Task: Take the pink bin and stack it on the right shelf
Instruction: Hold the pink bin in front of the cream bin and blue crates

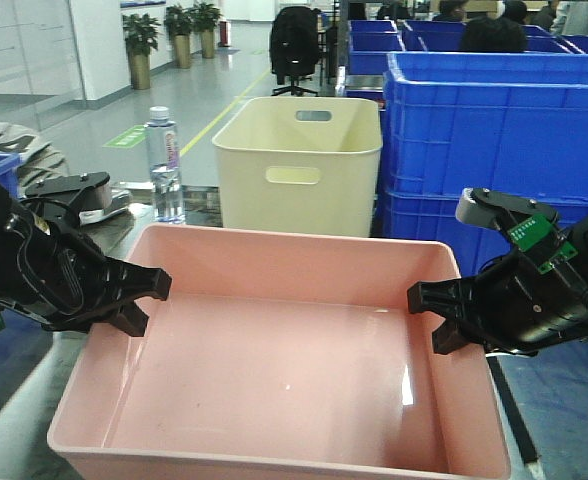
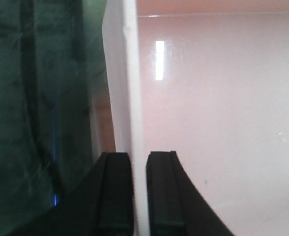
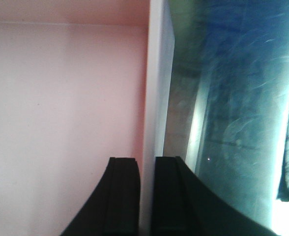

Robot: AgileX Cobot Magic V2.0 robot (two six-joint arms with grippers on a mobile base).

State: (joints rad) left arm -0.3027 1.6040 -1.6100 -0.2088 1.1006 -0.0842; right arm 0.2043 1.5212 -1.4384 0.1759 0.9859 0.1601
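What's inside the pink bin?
Nothing loose: the pink bin shows only a bare glossy floor. The left gripper and right gripper each have one jaw inside its side walls. The near wall's inner face is hidden.

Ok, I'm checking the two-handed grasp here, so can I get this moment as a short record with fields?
pink bin: empty, nearest the camera
left gripper: shut on the bin's left wall, one finger inside, one outside
right gripper: shut on the right wall, same straddle
behind: cream bin, water bottle, blue crates
lifted: cannot tell
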